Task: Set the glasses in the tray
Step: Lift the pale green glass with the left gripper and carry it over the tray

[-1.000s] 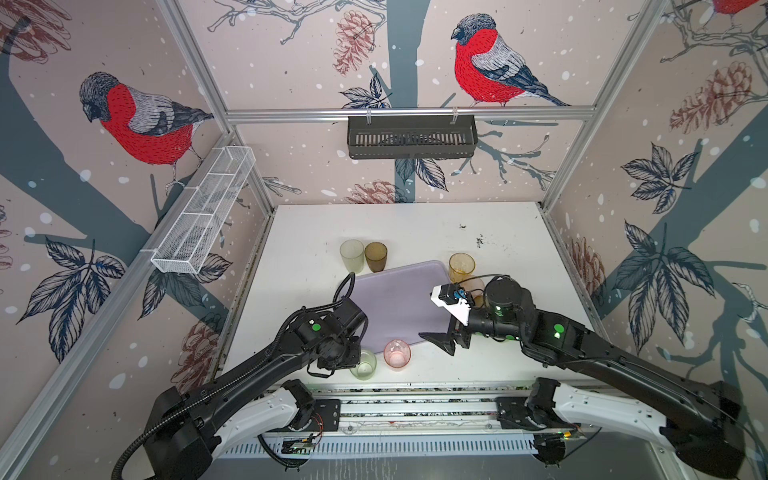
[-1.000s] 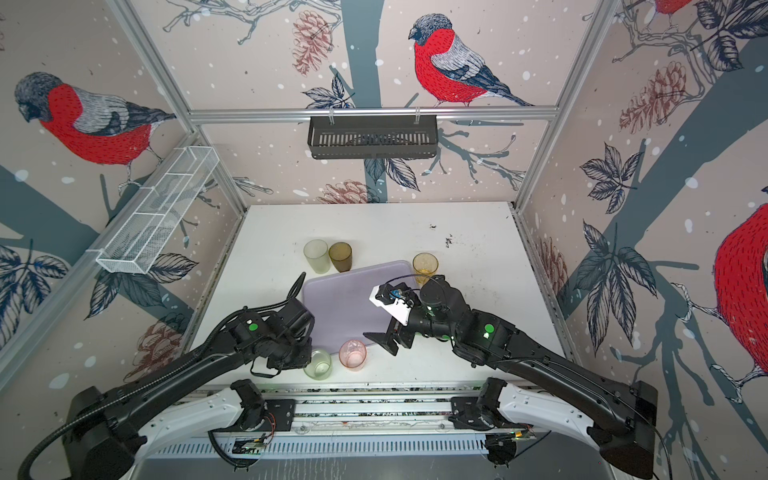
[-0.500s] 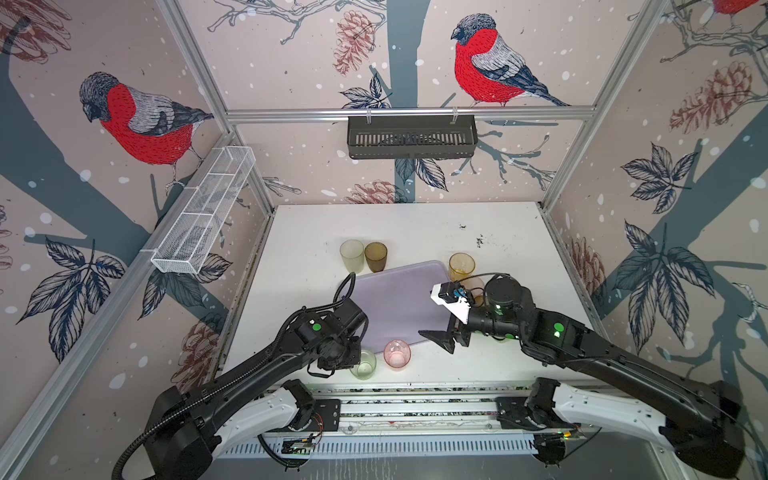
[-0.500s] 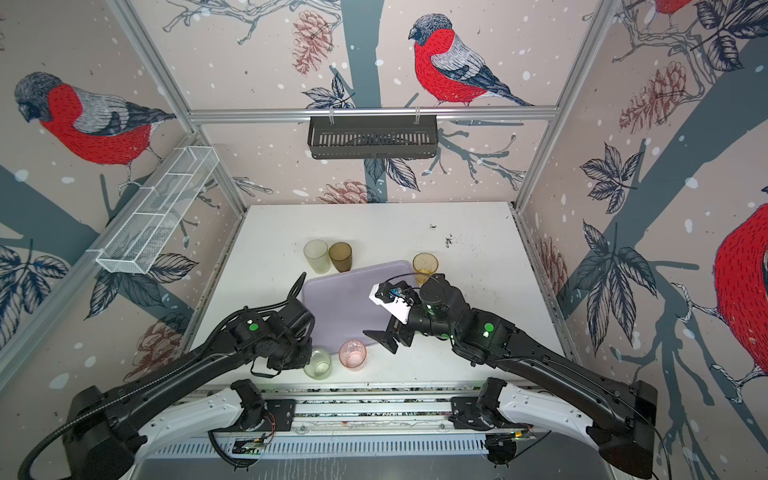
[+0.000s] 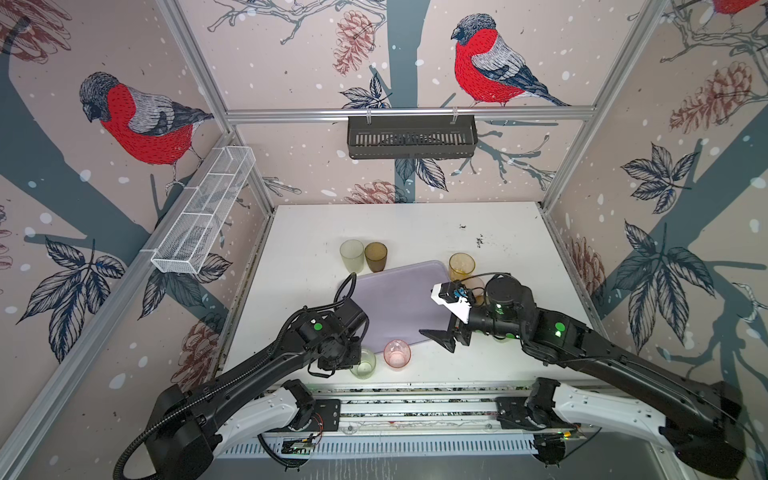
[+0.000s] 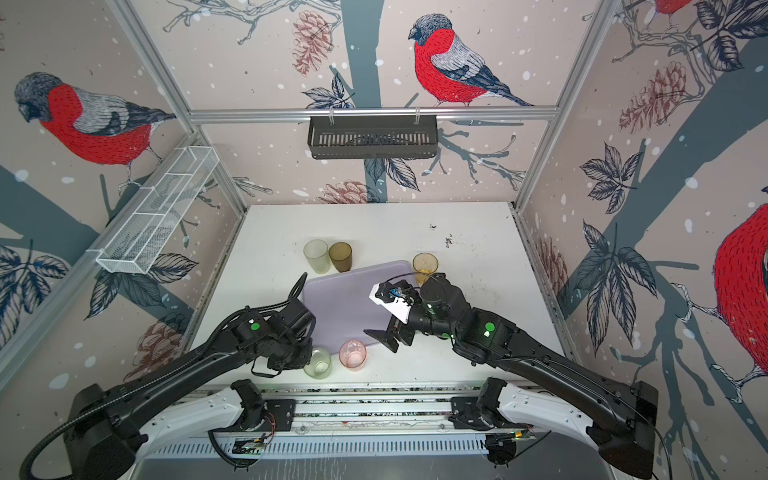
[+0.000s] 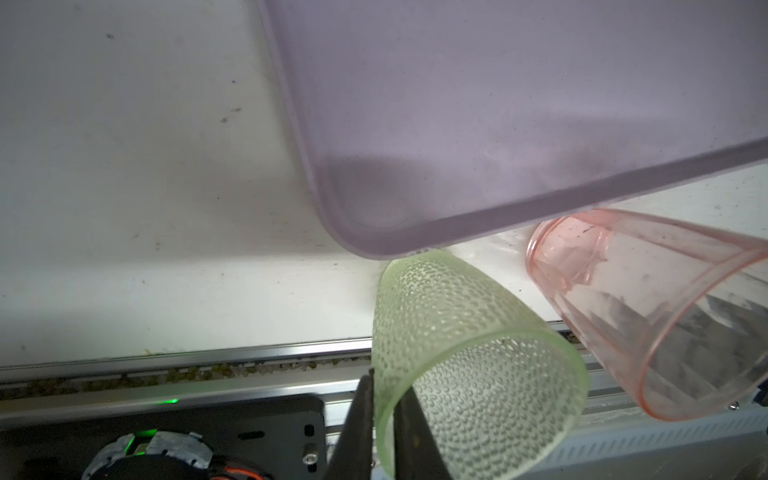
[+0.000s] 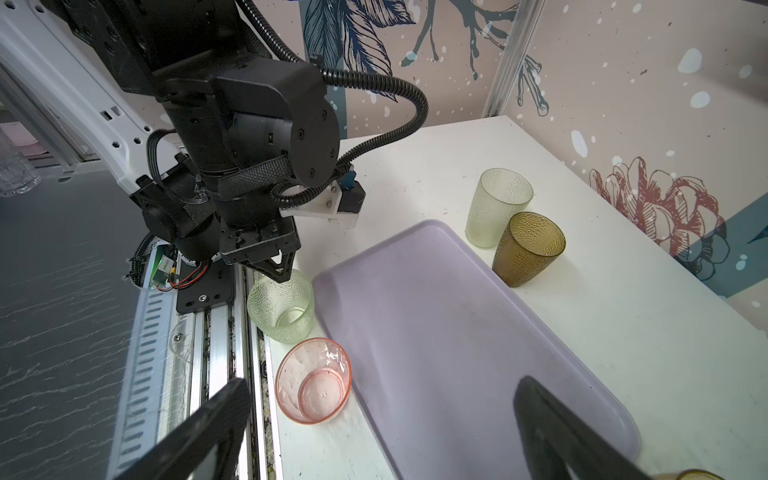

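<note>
The lavender tray (image 5: 399,303) (image 6: 340,303) lies mid-table with nothing on it. A pale green glass (image 5: 363,365) (image 7: 457,340) stands at its near left corner. My left gripper (image 7: 386,386) (image 8: 282,266) is shut on that glass's rim, one finger inside and one outside. A pink glass (image 5: 397,354) (image 8: 313,380) stands upright beside it, untouched. My right gripper (image 5: 440,336) (image 8: 374,415) hangs open over the tray's near edge, just right of the pink glass. Further glasses stand behind the tray: a pale one (image 5: 351,255), a brown one (image 5: 375,256) and an amber one (image 5: 461,266).
A peach glass (image 5: 478,286) is partly hidden behind the right wrist. The table's front edge and metal rail (image 7: 208,357) run right beside the green and pink glasses. A black basket (image 5: 411,137) and a white wire basket (image 5: 203,212) hang on the walls.
My left gripper's fingers have closed onto the green glass's rim. The right gripper has stayed practically still and open.
</note>
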Robot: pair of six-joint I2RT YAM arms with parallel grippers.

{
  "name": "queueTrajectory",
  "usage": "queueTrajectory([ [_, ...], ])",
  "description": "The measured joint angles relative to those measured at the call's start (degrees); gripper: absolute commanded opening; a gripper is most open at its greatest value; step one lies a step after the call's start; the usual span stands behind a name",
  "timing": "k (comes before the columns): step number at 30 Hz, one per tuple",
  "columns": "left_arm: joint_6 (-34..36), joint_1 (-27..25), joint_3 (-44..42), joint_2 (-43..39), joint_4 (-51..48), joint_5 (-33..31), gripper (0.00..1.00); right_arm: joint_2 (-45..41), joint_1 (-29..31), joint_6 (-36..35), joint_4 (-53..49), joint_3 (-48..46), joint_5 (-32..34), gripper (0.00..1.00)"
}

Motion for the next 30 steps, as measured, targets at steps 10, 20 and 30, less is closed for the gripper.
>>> queueTrajectory([
  [10, 0.4, 0.0, 0.0, 0.1, 0.0, 0.0, 0.07, 0.0, -0.3, -0.2, -0.2, 0.1, 0.4, 1.00],
  [20, 0.2, -0.2, 3.1, -0.5, -2.2, -1.1, 0.04, -0.4, -0.8, -0.2, 0.0, -0.1, 0.8, 0.99],
  [30, -1.2, -0.2, 15.9, 4.9, -10.8, -9.2, 0.02, 1.0, -4.2, -0.2, 0.5, 0.3, 1.5, 0.99],
])
